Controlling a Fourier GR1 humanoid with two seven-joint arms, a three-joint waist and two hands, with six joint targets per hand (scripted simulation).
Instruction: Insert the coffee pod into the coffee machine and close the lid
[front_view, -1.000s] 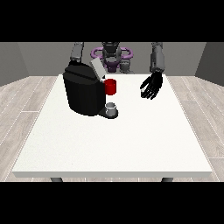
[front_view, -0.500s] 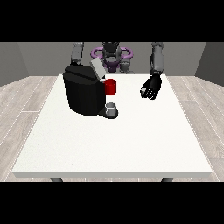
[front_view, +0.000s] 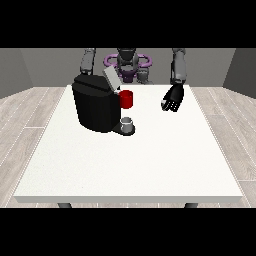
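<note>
— Where do we see the coffee pod?

— We see it in the black hand at the view's right. A small grey cup sits on the little tray at the front foot of the coffee machine (front_view: 96, 106). It stands upright, just under the red part (front_view: 126, 99) that sticks out of the machine's front.

— And the machine itself?

— We see a big black coffee machine on the white bench (front_view: 135, 165), towards the far side and a bit to the view's left. Its lid (front_view: 110, 78) is tipped up and open, grey and slanted at the top.

— What about the hands?

— We see one black hand (front_view: 173, 98) at the view's right. It hangs above the bench, well apart from the machine. Its fingers point down and are curled in close together. It holds the small whitish coffee pod.

— And the other one?

— We only see an arm (front_view: 88, 61) going down behind the machine at the view's left. The hand there is hidden, so we cannot tell how its fingers are.

— Anything else?

— We see the robot's body (front_view: 127, 62) behind the bench, with a purple ring round it.
</note>
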